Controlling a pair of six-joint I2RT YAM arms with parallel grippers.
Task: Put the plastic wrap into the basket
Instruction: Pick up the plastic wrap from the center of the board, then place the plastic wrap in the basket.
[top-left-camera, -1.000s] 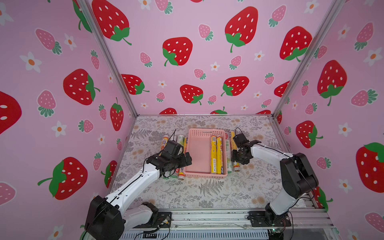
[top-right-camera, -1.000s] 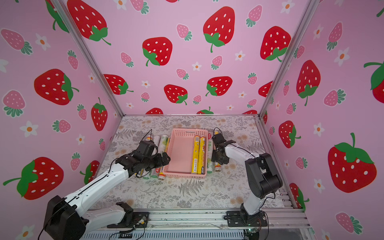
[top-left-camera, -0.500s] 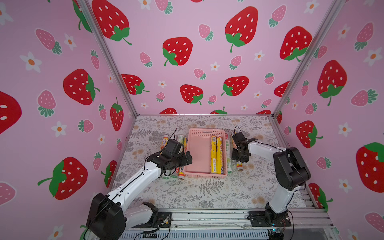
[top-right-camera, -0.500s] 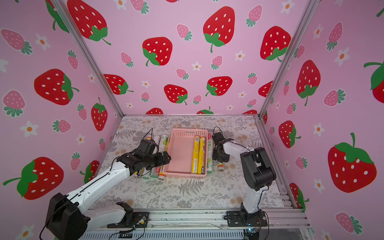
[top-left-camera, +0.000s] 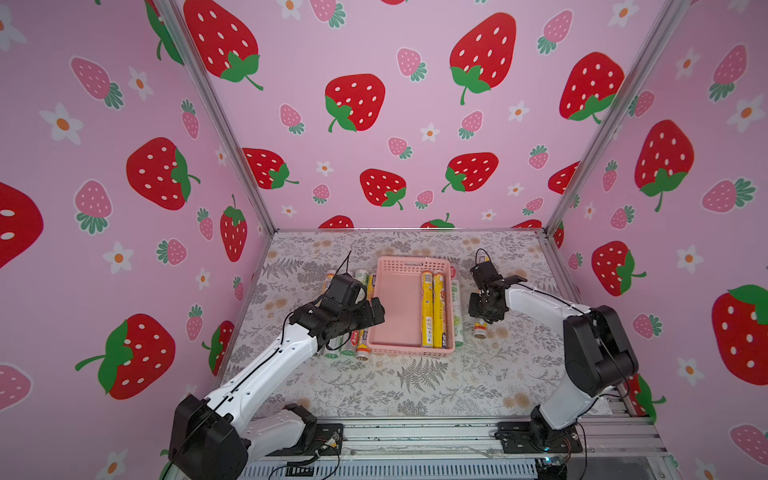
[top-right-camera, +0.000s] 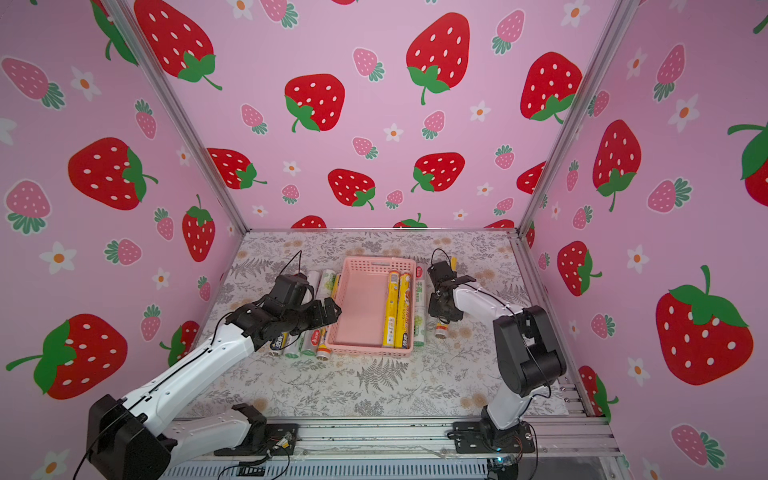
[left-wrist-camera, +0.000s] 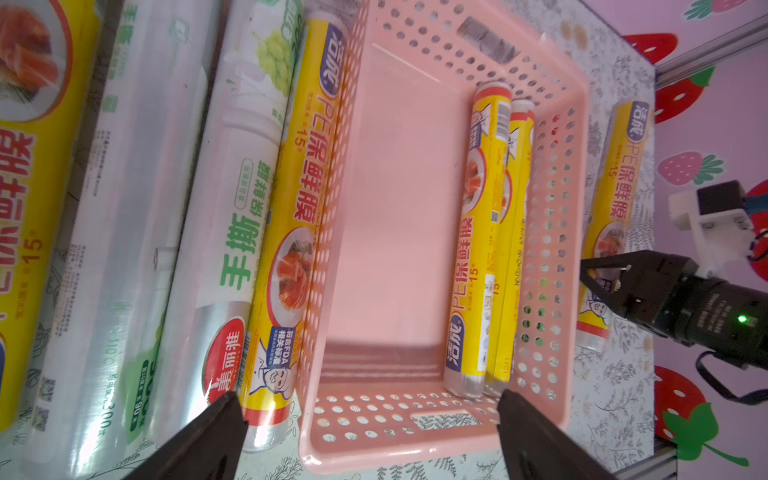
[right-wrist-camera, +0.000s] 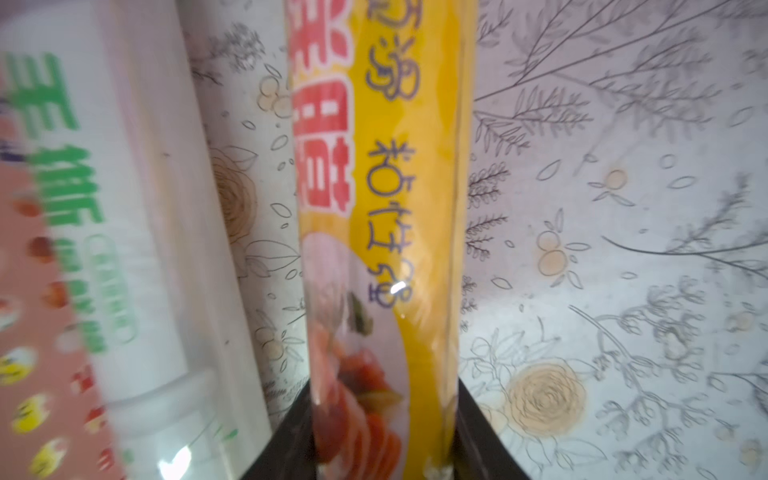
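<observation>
Lying on the tabletop (top-left-camera: 415, 386) between the basket (top-left-camera: 413, 262) and the right edge, a yellow plastic wrap roll (right-wrist-camera: 382, 249) is pinched by the right gripper (top-left-camera: 483, 311); that arm reaches in with the wrist bent down. Two yellow rolls (top-left-camera: 432, 307) lie inside the basket. The left gripper (left-wrist-camera: 370, 405) is spread wide above the basket's left wall, over four rolls (left-wrist-camera: 241, 216). Labels read "PE保鲜膜", "15" and green "手撕".
</observation>
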